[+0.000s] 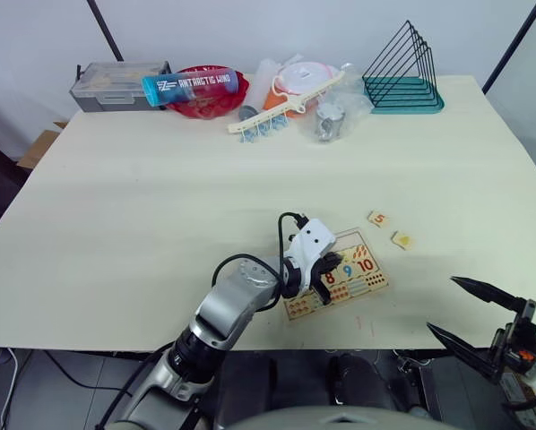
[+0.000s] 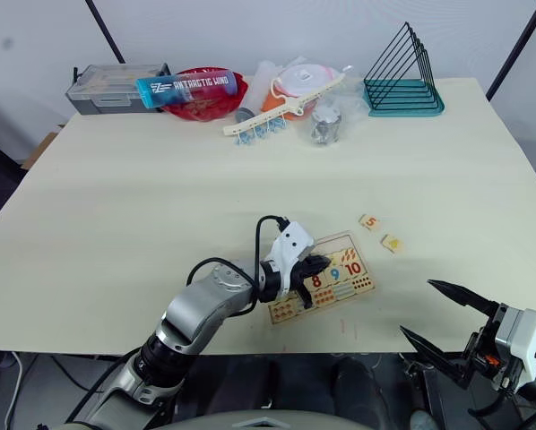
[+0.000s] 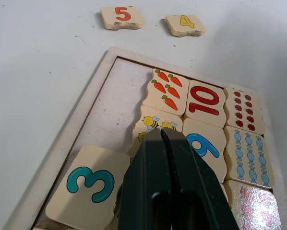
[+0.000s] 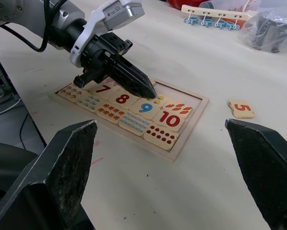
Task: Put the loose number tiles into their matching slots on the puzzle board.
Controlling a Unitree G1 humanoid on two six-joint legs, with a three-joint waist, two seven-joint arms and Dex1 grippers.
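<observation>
The puzzle board [image 1: 373,283] lies near the table's front edge, with numerals 7 to 10 and picture tiles in it. My left gripper [image 3: 161,130] is shut with nothing between its fingers, its tips over the bee picture tile [image 3: 153,122] in the board. A loose tile with a teal 3 [image 3: 88,182] lies askew in the bare recess [image 3: 112,105], right beside the fingers. The red 5 tile [image 1: 378,219] and yellow 4 tile [image 1: 402,239] lie on the table just beyond the board's right end. My right gripper [image 1: 461,309] hangs open with its fingers over the table's front right part, away from the board.
Along the far edge stand a grey box [image 1: 116,82], a blue bottle [image 1: 189,86] across a red bowl [image 1: 212,106], plastic bags with parts [image 1: 326,98] and a teal wire rack [image 1: 402,76]. The table [image 1: 160,197] between them and the board is bare.
</observation>
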